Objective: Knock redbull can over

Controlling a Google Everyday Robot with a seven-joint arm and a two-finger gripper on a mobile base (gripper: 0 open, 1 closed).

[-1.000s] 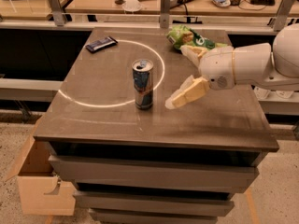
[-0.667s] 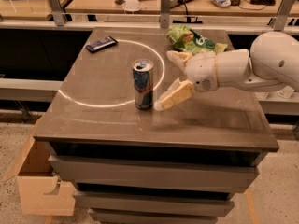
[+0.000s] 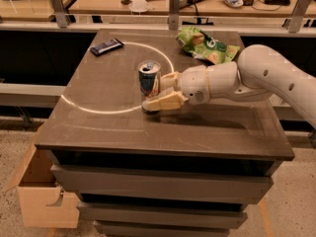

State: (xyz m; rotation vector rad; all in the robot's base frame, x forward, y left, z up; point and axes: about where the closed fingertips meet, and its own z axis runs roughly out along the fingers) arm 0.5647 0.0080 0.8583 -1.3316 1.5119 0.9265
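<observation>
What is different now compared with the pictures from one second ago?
The gripper moved toward the can and is now at its side, fingers half shut and closing, the lower one at the can's base. Nothing was grasped or released. The can stays upright in the same place; the green bag and the dark wrapper did not move.

The redbull can (image 3: 148, 75) stands mid-table (image 3: 148, 137), with the gripper (image 3: 157, 97) against its right side (its arm reaches in from the right). Behind lie a snack bag (image 3: 207, 43), far right, and a bar wrapper (image 3: 106, 46), far left. A box (image 3: 42, 201) sits on the floor to the left.
</observation>
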